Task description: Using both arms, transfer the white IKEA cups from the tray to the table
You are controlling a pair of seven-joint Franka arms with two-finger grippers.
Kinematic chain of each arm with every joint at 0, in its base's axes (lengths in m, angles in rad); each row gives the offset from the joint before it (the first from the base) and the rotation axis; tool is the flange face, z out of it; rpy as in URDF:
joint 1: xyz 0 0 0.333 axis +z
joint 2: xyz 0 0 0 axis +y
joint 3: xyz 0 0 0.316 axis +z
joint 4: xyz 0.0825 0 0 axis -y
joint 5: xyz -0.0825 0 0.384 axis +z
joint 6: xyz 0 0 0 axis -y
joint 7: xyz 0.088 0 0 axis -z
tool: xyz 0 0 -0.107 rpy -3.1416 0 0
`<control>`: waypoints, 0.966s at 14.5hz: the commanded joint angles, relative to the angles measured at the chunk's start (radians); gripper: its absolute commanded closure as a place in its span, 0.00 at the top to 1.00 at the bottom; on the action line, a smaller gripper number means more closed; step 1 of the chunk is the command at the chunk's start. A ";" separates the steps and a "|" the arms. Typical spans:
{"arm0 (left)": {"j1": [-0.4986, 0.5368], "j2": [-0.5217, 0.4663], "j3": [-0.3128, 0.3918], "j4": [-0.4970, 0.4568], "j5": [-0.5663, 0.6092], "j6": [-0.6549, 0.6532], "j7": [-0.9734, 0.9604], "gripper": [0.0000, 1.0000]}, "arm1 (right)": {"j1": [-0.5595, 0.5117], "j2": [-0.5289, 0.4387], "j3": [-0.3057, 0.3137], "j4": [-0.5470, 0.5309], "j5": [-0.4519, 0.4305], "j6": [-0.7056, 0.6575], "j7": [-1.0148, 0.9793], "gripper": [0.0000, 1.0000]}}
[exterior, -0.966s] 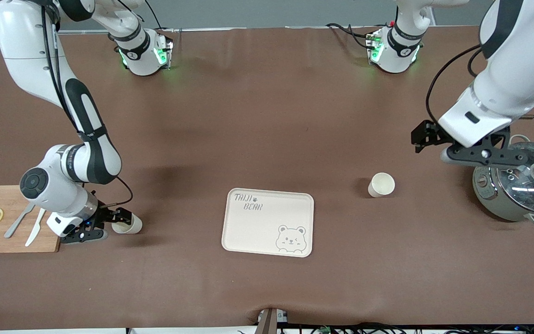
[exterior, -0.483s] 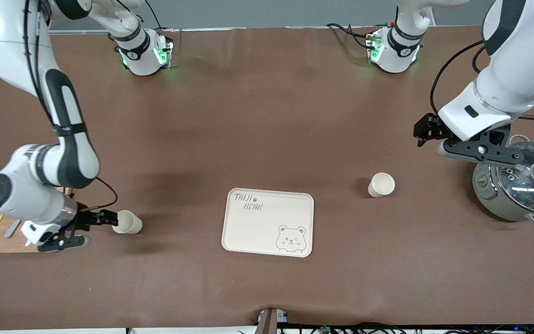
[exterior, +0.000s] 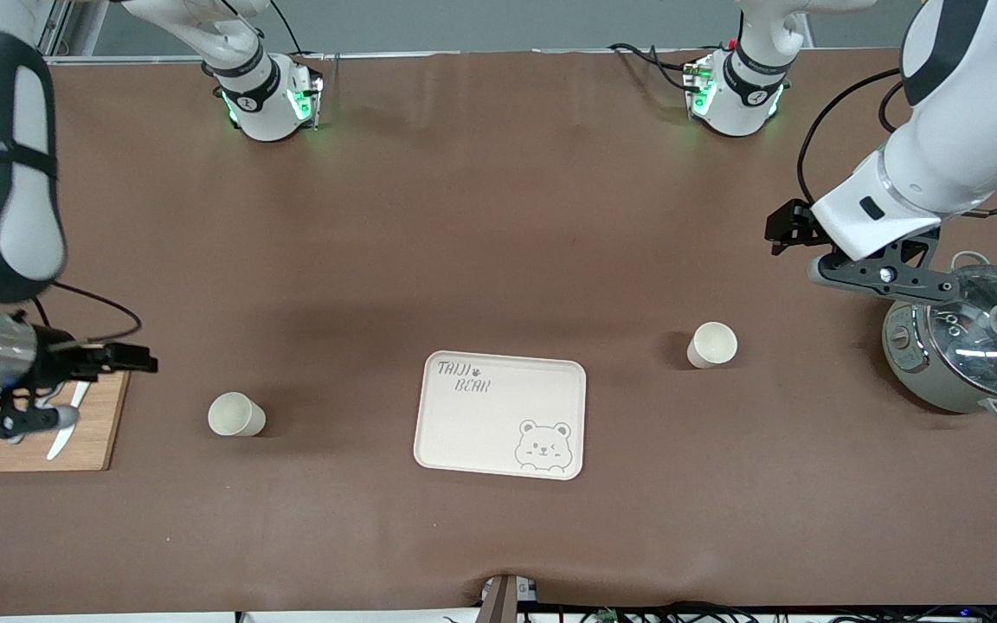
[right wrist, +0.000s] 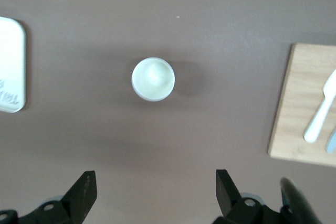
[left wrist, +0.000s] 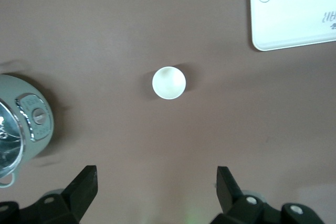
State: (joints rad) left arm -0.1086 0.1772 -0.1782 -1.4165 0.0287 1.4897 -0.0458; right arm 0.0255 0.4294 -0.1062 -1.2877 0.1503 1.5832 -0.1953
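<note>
brown table [exterior: 498, 242] fills the front view, arm bases along its top edge. a cream tray [exterior: 500, 415] with a printed bear lies near the middle. one white cup [exterior: 711, 344] stands upright on the table toward the left arm's end, apart from the tray; the second cup [exterior: 236, 414] stands upright toward the right arm's end, between the tray and a wooden cutting board [exterior: 87, 433]. grey-green lidded pot [exterior: 966, 350] sits at the left arm's end. left gripper [exterior: 788, 234] is up in the air over bare table beside the pot. right gripper [exterior: 109, 359] is over the edge of the cutting board, holding nothing. left wrist view: left gripper [left wrist: 157, 195] fingers spread wide, empty, cup [left wrist: 169, 83] seen from above between them, tray corner [left wrist: 294, 19] and pot [left wrist: 23, 127] at the edges. right wrist view: right gripper [right wrist: 155, 195] fingers wide apart, empty, cup [right wrist: 153, 78] on bare table, tray edge [right wrist: 10, 66], cutting board [right wrist: 304, 108] with pale utensils [right wrist: 320, 111].
</note>
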 commanded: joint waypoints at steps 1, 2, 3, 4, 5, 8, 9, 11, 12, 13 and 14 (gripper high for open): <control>-0.008 -0.005 0.019 0.005 -0.032 -0.014 -0.014 1.00 | -0.009 -0.156 0.003 -0.038 -0.028 -0.125 0.037 1.00; -0.008 -0.005 0.019 0.005 -0.032 -0.014 -0.014 1.00 | -0.009 -0.203 0.000 -0.050 -0.029 -0.174 0.043 1.00; -0.008 -0.005 0.019 0.005 -0.032 -0.013 -0.014 1.00 | -0.015 -0.265 -0.006 -0.092 -0.029 -0.195 0.065 1.00; -0.008 -0.005 0.019 0.005 -0.032 -0.013 -0.014 1.00 | -0.015 -0.329 -0.007 -0.155 -0.038 -0.186 0.068 1.00; -0.008 -0.004 0.019 0.005 -0.032 -0.013 -0.012 1.00 | -0.015 -0.381 -0.007 -0.207 -0.058 -0.174 0.068 1.00; -0.006 -0.005 0.020 0.007 -0.030 -0.013 -0.005 1.00 | -0.010 -0.439 -0.004 -0.260 -0.150 -0.166 0.117 1.00; -0.006 -0.007 0.020 0.007 -0.029 -0.013 -0.005 1.00 | -0.007 -0.437 -0.001 -0.262 -0.184 -0.160 0.132 1.00; -0.006 -0.007 0.020 0.007 -0.027 -0.013 -0.003 1.00 | -0.004 -0.434 0.000 -0.280 -0.196 -0.126 0.134 1.00; -0.006 -0.007 0.023 0.007 -0.026 -0.013 -0.003 1.00 | -0.004 -0.437 0.000 -0.294 -0.196 -0.112 0.134 1.00; -0.006 -0.007 0.025 0.007 -0.027 -0.013 -0.003 1.00 | -0.002 -0.437 0.002 -0.298 -0.196 -0.114 0.135 1.00; -0.006 -0.007 0.025 0.007 -0.027 -0.013 -0.003 1.00 | 0.002 -0.439 0.002 -0.298 -0.196 -0.117 0.134 1.00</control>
State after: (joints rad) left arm -0.1083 0.1773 -0.1658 -1.4160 0.0148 1.4893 -0.0478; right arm 0.0221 0.0118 -0.1134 -1.5606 -0.0228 1.4566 -0.0827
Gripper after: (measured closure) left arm 0.000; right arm 0.000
